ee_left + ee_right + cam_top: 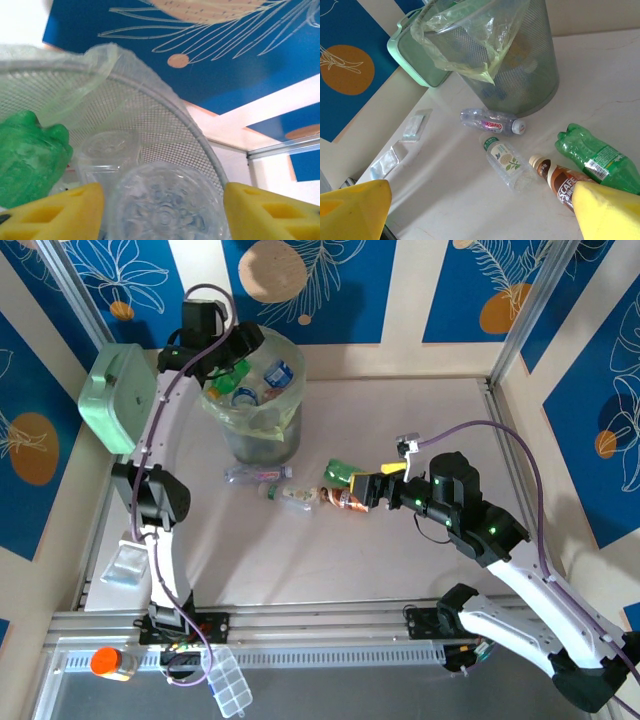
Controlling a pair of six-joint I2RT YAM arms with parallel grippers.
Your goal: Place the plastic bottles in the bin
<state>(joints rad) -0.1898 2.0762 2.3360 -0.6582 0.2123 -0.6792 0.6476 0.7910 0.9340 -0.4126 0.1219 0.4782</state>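
The left tool (162, 202) is positioned over the bin (262, 440), with its yellow fingers (55, 210) set on either side of the base of a clear bottle (165, 185). Whether that bottle is gripped cannot be told. A crumpled green bottle (27, 160) is seen just beside it, inside the lined bin. The right tool (485, 205) is spread wide and empty above the bench (400, 570). Four bottles are seen lying there near the bin's foot: a pink-labelled bottle (492, 121), a green-labelled clear bottle (506, 162), a brown coffee bottle (557, 180) and a green soda bottle (597, 155).
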